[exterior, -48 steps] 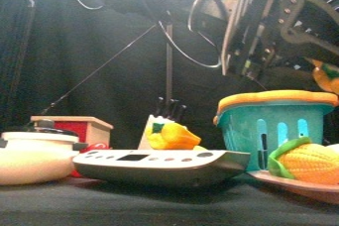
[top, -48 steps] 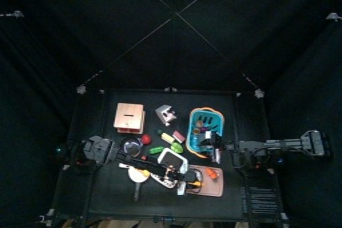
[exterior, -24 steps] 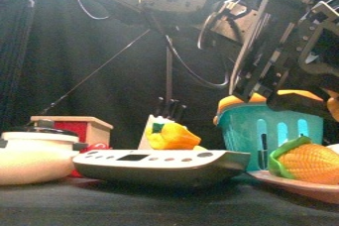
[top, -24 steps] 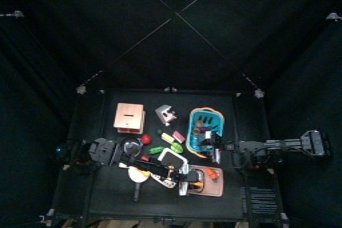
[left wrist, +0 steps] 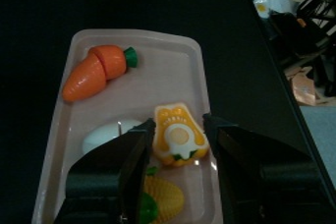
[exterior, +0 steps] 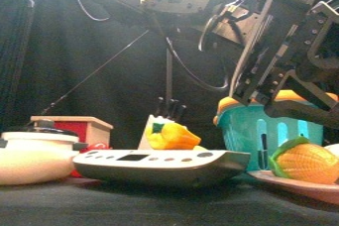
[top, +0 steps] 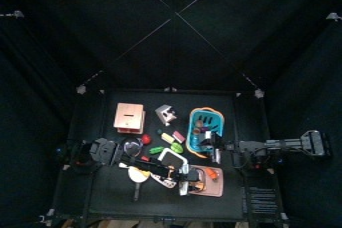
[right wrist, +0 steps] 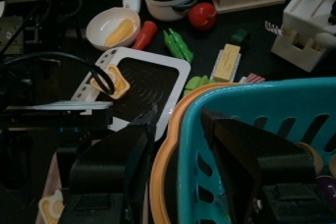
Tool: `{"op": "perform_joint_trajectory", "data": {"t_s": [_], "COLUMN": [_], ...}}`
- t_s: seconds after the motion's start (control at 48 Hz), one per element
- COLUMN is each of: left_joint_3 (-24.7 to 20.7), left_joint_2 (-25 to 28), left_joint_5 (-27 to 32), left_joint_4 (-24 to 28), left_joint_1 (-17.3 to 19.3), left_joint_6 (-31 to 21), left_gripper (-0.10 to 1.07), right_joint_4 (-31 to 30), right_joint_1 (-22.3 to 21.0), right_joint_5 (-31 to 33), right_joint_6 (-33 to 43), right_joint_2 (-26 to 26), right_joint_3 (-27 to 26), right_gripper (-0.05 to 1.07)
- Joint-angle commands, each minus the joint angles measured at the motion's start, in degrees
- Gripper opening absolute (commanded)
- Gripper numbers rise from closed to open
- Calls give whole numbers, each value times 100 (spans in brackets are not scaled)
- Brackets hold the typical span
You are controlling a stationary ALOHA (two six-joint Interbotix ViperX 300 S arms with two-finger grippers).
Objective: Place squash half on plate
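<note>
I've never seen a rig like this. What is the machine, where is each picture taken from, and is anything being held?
This is a robot with two black arms at a small table inside black curtains. One picture looks straight down from high above, and one looks level from the table's front edge. The other two come from cameras on each wrist.

The table is crowded with toy foods and kitchen items, including a teal basket and a pale-pink plate. The plate has a toy carrot on it.

In the left wrist picture, the left hand is open and empty just over the plate. The right hand is open and empty, beside the basket.
</note>
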Motion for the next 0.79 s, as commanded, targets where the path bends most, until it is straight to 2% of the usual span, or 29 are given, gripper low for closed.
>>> {"op": "perform_joint_trajectory", "data": {"t_s": [0.0,0.604,0.771], "left_joint_3": [-193,62,264], "left_joint_2": [-123,-650,-1011], "left_joint_5": [-18,229,598], "left_joint_4": [-26,167,237], "left_joint_1": [35,167,246], "left_joint_6": [0,18,18], "left_gripper": [84,84,84], "right_joint_4": [9,0,0], "right_joint_1": [9,9,9], "right_joint_5": [-26,-26,-26], "right_joint_6": [0,0,0], "right_joint_2": [-35,-18,-18], "right_joint_3": [-44,-35,-35], "right_gripper": [79,79,79]}}
